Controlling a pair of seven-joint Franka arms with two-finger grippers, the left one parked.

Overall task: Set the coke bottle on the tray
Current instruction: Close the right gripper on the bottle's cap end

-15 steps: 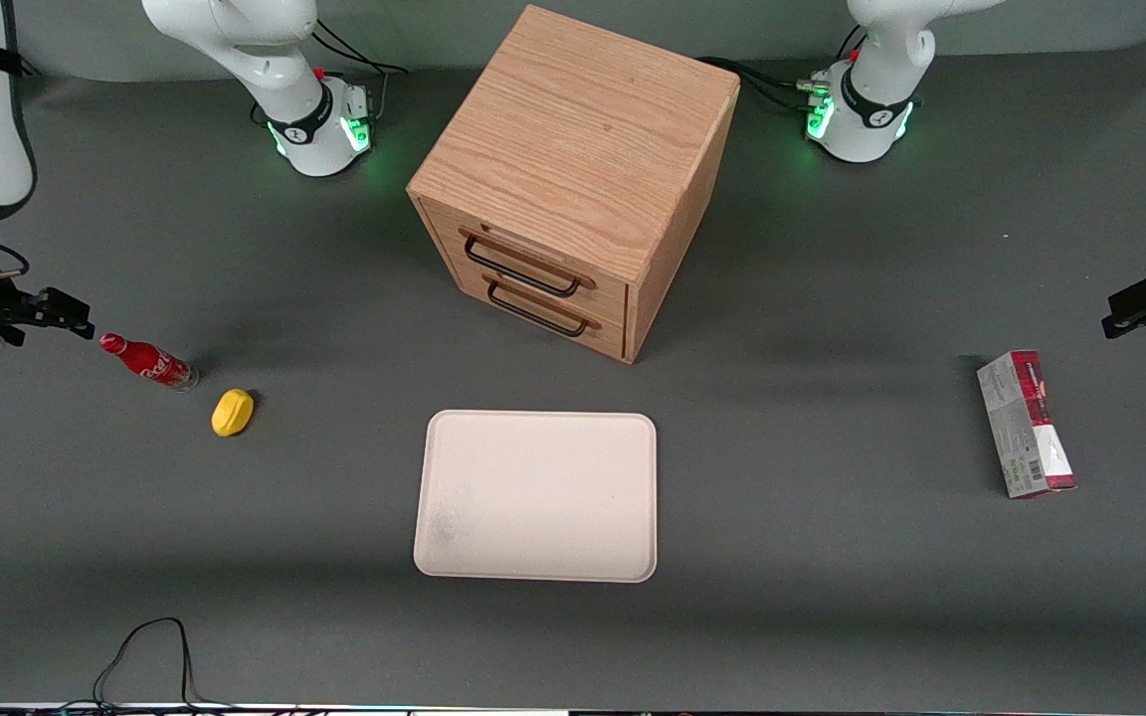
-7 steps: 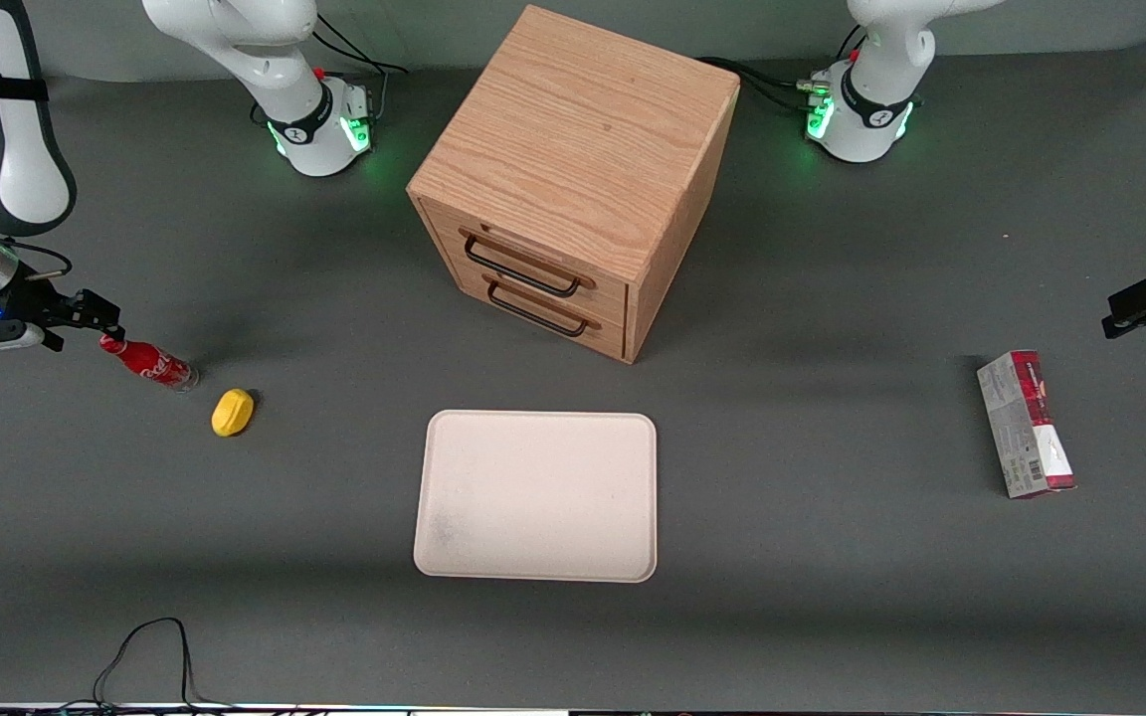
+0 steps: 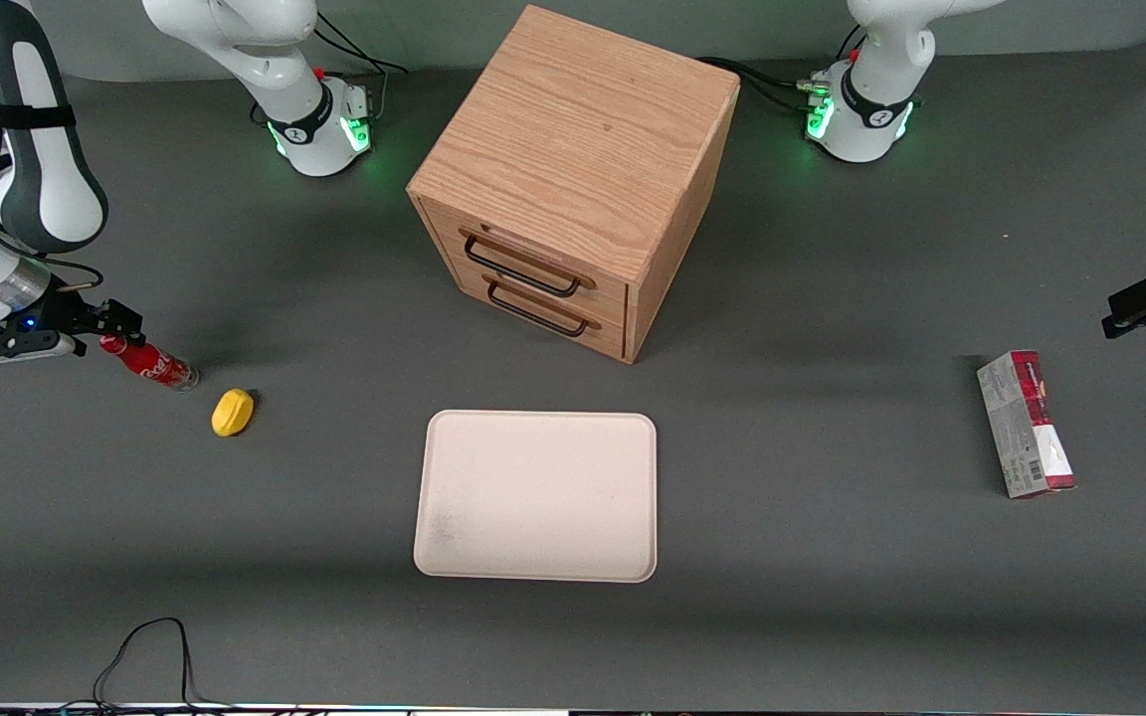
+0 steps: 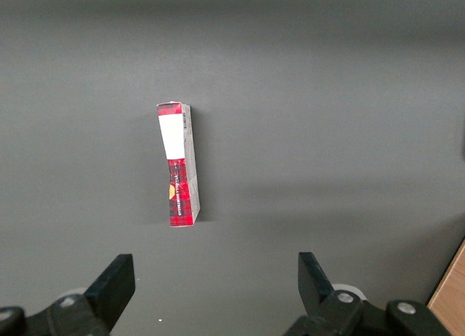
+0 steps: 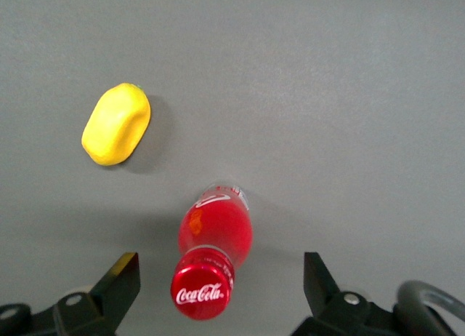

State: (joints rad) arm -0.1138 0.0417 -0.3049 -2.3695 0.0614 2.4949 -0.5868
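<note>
The end effector, fingers spread wide, hangs above the coke bottle.

The bottle lies on the desk toward the working arm's end, with the lemon just beside it and a little nearer the front camera. The hand hangs open above the bottle's cap. The tray lies mid-desk in front of the drawer cabinet. The carton lies toward the parked arm's end.
</note>
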